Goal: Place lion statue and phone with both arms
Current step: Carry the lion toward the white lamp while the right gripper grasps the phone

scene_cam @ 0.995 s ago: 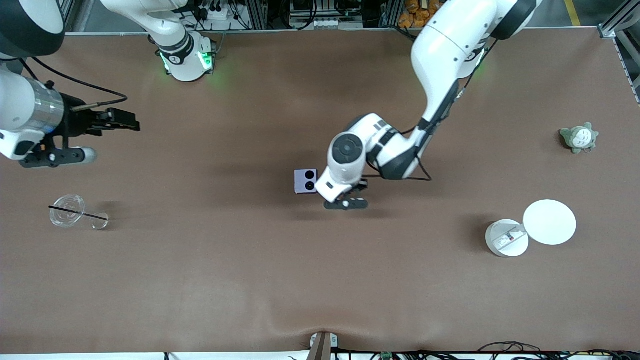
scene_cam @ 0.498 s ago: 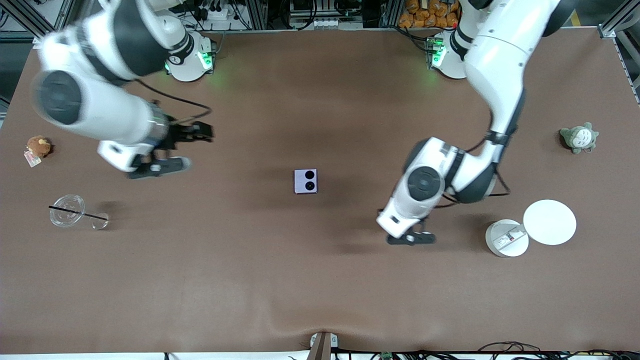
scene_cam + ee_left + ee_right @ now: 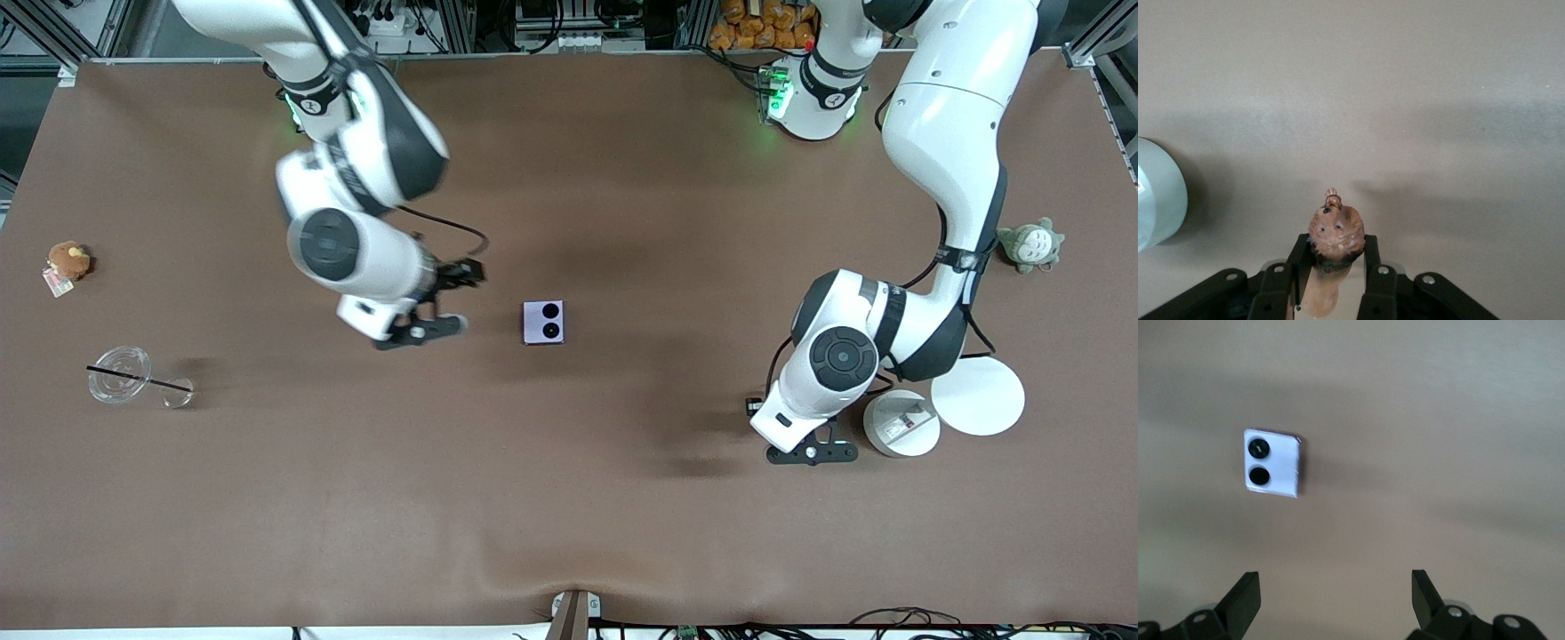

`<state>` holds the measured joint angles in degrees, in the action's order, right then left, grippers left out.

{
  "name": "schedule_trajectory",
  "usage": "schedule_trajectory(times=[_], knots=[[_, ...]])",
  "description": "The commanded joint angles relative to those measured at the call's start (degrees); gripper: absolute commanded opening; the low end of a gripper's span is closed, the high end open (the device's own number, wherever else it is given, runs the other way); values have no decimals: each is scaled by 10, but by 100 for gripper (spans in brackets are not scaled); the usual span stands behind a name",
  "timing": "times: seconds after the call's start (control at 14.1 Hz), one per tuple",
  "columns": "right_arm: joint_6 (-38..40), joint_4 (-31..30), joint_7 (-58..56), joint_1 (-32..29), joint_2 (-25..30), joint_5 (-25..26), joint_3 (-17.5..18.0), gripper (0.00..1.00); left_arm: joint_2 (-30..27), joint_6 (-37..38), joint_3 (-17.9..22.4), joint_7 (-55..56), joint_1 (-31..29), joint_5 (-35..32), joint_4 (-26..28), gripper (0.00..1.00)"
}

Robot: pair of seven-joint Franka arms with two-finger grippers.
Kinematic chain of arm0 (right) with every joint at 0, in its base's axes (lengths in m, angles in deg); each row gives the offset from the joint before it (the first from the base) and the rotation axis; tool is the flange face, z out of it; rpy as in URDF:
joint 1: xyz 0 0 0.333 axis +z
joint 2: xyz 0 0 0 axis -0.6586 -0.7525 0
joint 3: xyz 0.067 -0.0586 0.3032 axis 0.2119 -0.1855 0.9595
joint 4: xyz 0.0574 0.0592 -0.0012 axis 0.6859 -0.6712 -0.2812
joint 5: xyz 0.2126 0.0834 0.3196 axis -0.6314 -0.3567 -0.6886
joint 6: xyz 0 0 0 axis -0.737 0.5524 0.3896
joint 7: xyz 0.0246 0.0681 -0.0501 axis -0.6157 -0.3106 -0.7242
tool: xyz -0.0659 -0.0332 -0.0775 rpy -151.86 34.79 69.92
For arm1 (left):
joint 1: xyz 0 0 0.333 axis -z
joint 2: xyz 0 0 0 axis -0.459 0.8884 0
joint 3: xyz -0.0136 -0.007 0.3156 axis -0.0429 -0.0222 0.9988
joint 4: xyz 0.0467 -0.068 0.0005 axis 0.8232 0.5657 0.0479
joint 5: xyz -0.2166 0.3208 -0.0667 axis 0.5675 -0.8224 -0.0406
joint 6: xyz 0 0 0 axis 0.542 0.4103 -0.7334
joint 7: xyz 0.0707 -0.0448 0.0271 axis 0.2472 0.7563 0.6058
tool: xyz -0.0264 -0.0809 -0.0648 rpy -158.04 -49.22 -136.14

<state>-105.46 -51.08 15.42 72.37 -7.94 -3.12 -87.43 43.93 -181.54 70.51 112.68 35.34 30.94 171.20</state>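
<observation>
The lion statue [image 3: 1336,233], reddish-brown, is gripped between my left gripper's [image 3: 1336,245] fingers, head pointing out. That gripper hangs over bare table beside the white round container [image 3: 1155,193]; in the front view it is hidden under the left arm's wrist [image 3: 836,360]. The phone [image 3: 543,322], pale lavender with two black circles, lies flat at the table's middle. My right gripper [image 3: 458,274] is open and empty above the table, beside the phone toward the right arm's end. The right wrist view shows the phone [image 3: 1273,462] ahead of the open right gripper [image 3: 1336,587].
The white container [image 3: 901,424] and a white disc [image 3: 978,396] lie toward the left arm's end, a grey-green plush [image 3: 1029,244] farther from the camera. A brown plush with a tag [image 3: 67,260] and a tipped clear cup with a straw [image 3: 120,375] lie toward the right arm's end.
The left arm has swung away from the phone toward the white container. The right arm has swung in from its end of the table to beside the phone.
</observation>
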Motion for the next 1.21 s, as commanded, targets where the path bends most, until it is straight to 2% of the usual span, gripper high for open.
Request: schedule_trajectory(times=[0.0, 0.14, 0.5, 1.14], knots=[[-82, 9, 47, 42, -53, -7, -7, 100, 1, 8, -2, -18, -31, -28, -1, 0], [-124, 9, 46, 44, -83, -4, -7, 100, 1, 8, -2, -61, -50, -26, 0, 0], [-223, 9, 63, 53, -144, -3, -7, 100, 10, 8, -3, -66, -68, -12, 1, 0], [-229, 34, 109, 93, -184, -4, -7, 100, 29, 3, -2, -66, -87, -16, 4, 0]])
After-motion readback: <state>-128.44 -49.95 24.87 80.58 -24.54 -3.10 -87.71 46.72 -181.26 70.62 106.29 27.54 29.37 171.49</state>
